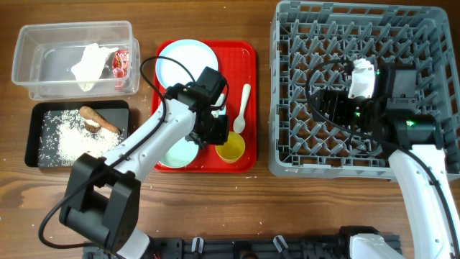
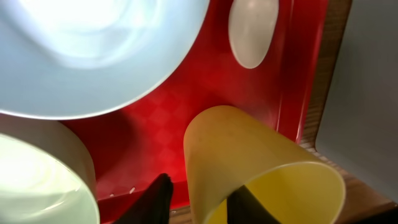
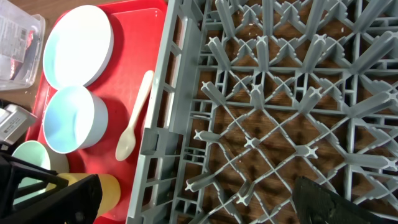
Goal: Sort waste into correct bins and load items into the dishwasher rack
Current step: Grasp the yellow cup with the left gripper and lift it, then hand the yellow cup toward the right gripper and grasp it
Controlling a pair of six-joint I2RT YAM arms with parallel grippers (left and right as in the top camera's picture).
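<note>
Small yellow plastic cup (image 2: 249, 143) at 5 o'clock corner of flat red serving tray (image 2: 155, 137): likely light, stiff, slick-walled. Your left gripper (image 2: 202, 202): fingers straddle cup wall, clamp cannot be told; pinch at rim. Your right gripper (image 1: 325, 105): fingers wide apart over grey plastic grid rack (image 1: 431, 29).

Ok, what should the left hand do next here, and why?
Probably close fully on the cup wall before any lift. In the left wrist view the left hand has its fingers straddling that wall, one outside and one inside. A sliver of tray shows beside the outer one, so the grip looks unfinished.
</note>
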